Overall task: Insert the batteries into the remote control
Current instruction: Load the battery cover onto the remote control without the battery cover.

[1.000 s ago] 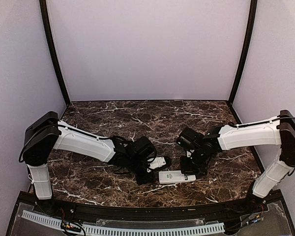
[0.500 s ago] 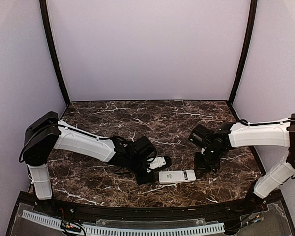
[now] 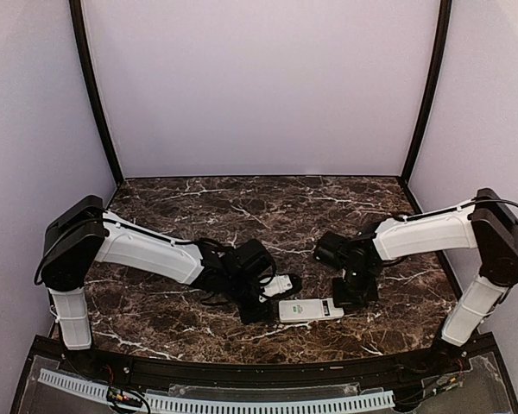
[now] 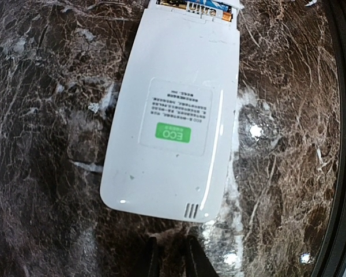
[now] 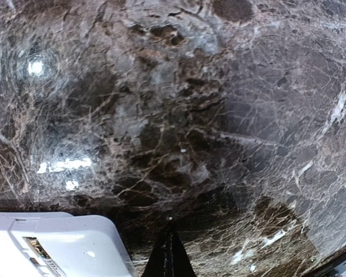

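The white remote control [image 3: 311, 309] lies face down near the front edge, its green ECO label up in the left wrist view [image 4: 173, 121]. Its battery bay at the far end is uncovered, and blue batteries [image 4: 210, 7] sit in it. My left gripper [image 3: 257, 304] is just off the remote's near end; its fingertips [image 4: 154, 259] stand a narrow gap apart with nothing between them. My right gripper [image 3: 350, 291] is shut and empty beside the remote's bay end [image 5: 57, 245]. A small white piece [image 3: 279, 284] is part of the left gripper.
The dark marble table [image 3: 173, 207] is walled by pale panels on three sides, with black posts at the back corners. A black rail [image 3: 259, 366] runs along the front edge, close to the remote.
My right gripper swung out to the right away from the remote's end, then came back left beside it. The left arm and remote have not moved.
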You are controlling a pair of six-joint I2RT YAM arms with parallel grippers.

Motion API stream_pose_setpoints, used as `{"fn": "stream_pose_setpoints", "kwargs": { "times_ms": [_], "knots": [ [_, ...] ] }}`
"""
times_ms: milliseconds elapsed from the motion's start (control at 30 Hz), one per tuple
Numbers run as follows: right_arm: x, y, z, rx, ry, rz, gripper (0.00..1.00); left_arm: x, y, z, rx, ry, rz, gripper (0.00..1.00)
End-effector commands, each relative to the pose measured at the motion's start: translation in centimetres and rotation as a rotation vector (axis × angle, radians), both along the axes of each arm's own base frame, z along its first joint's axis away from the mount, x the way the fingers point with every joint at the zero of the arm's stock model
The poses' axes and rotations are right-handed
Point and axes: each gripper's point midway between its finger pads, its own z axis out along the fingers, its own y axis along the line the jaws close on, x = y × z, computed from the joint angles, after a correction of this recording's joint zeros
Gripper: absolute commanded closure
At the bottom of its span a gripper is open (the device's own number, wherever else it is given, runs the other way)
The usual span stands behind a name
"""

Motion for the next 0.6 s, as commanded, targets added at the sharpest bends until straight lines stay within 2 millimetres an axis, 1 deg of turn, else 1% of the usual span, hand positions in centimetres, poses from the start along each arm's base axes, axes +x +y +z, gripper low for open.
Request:
{"fn": "stream_pose_setpoints", "kwargs": {
  "times_ms": [0,333,567],
  "knots": [
    [-0.8,0.7,-1.0,-0.032,0.025,0.012,1.0,-0.3,0.2,-0.4,0.018,0.019,-0.01,0.83],
    [-1.5,2.3,-1.8,-0.089,0.053,0.068,1.0,-0.4,0.2,-0.4,0.017,0.022,-0.011,0.83],
    [-1.3,4.0,-1.5,-0.094,0.045,0.101,1.0,-0.4,0.1,-0.4,0.014,0.025,-0.014,0.83]
  ]
}}
